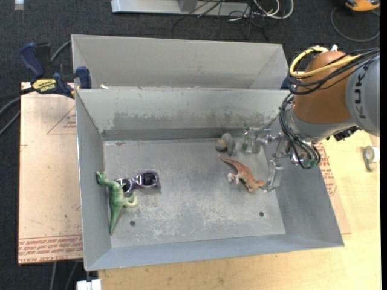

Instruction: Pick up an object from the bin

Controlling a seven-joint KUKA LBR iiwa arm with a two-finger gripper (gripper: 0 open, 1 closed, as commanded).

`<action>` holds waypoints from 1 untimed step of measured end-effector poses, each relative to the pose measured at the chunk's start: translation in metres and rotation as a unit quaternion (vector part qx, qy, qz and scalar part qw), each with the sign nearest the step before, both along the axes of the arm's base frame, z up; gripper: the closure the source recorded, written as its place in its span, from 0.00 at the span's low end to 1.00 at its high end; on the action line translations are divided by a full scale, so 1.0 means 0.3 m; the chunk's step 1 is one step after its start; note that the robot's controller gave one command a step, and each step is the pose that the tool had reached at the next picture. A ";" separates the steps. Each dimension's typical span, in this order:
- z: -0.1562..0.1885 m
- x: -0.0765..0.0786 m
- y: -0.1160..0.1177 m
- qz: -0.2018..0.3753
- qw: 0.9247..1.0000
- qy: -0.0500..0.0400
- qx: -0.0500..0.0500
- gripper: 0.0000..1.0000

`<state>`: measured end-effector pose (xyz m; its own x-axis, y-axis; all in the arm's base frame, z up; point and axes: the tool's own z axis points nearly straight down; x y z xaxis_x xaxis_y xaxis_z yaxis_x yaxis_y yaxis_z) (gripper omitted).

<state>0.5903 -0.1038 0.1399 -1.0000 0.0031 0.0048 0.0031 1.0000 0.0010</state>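
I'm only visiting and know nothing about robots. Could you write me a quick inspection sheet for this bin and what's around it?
Surface: grey metal bin, floor scuffed, largely bare.
Job's things: orange-brown toy lizard right of centre, its tail end under the hand; green toy dinosaur by the left wall.
Clutter: dark sunglasses-like toy beside the green dinosaur; small greyish lump near the back wall.
Hand: hand low over the lizard; whether it grips cannot be told.
Cables: yellow and black cables on the arm; loose cables behind the bin.
Surroundings: dark floor.
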 end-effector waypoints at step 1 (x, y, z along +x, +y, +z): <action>0.016 0.005 0.002 0.002 1.000 -0.003 0.000 0.00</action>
<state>0.5917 -0.1032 0.1448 -1.0000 -0.0002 -0.0018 -0.0002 1.0000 0.0001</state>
